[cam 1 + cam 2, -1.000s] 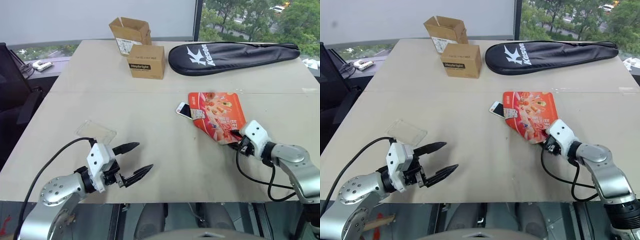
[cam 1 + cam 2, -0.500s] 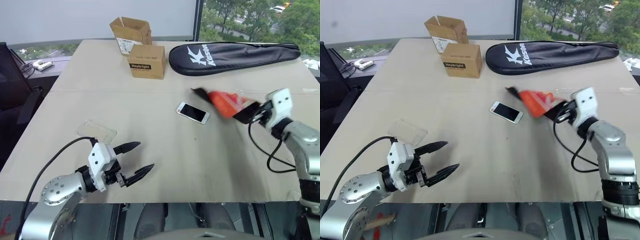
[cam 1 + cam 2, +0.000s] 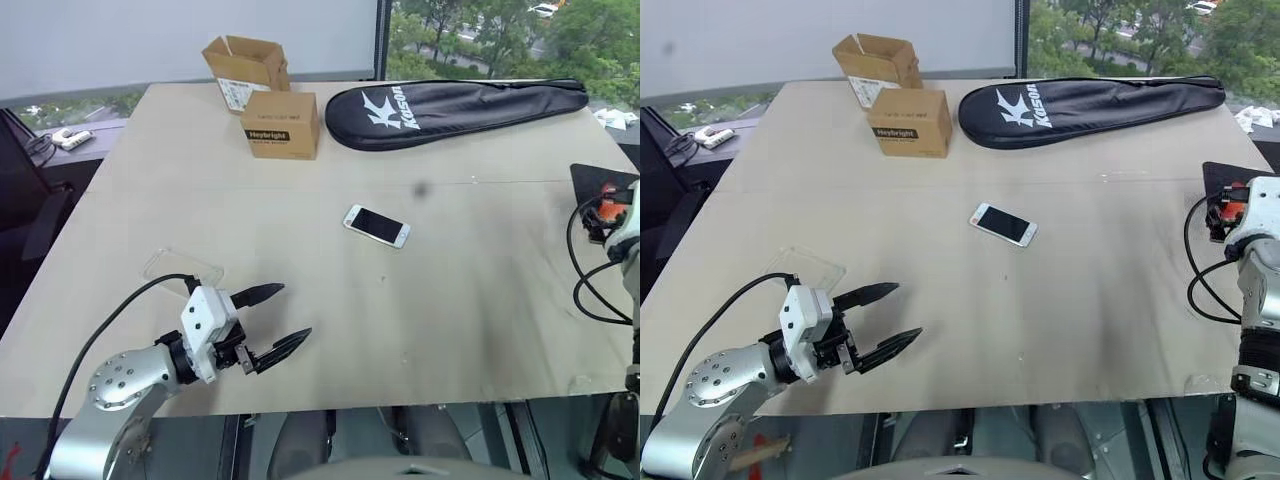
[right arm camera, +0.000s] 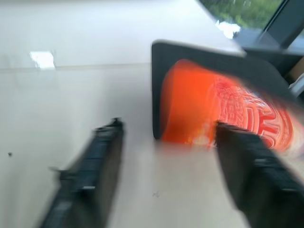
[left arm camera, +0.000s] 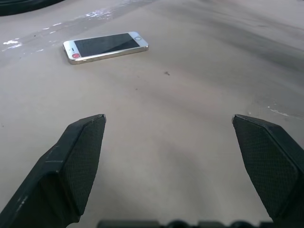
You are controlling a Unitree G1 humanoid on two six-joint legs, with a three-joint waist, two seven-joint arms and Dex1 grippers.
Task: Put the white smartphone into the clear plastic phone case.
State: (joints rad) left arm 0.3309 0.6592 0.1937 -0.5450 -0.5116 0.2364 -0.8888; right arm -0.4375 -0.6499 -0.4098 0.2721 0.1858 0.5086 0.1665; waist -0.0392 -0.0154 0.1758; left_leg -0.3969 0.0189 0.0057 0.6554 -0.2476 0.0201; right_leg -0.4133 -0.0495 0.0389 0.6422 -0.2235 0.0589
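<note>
The white smartphone [image 3: 377, 225] lies screen up and uncovered in the middle of the tan table; the left wrist view shows the white smartphone [image 5: 105, 46] some way beyond the fingers. The clear plastic phone case [image 3: 180, 270] rests flat near the front left edge. My left gripper [image 3: 285, 315] hovers open just right of the case, empty and pointing toward the phone. My right gripper [image 4: 168, 126] is at the table's far right edge with its fingers apart, and a blurred orange-red snack pouch [image 4: 223, 114] lies just ahead of them.
Two cardboard boxes [image 3: 278, 125] stand at the back left, beside a long black racket bag [image 3: 460, 100] across the back. The snack pouch [image 3: 600, 190] lies at the right edge. Bare tabletop [image 3: 300, 210] separates the case and the phone.
My right arm has swung the snack pouch off the phone and away to the table's right edge, and its fingers have parted. The left gripper has stayed put.
</note>
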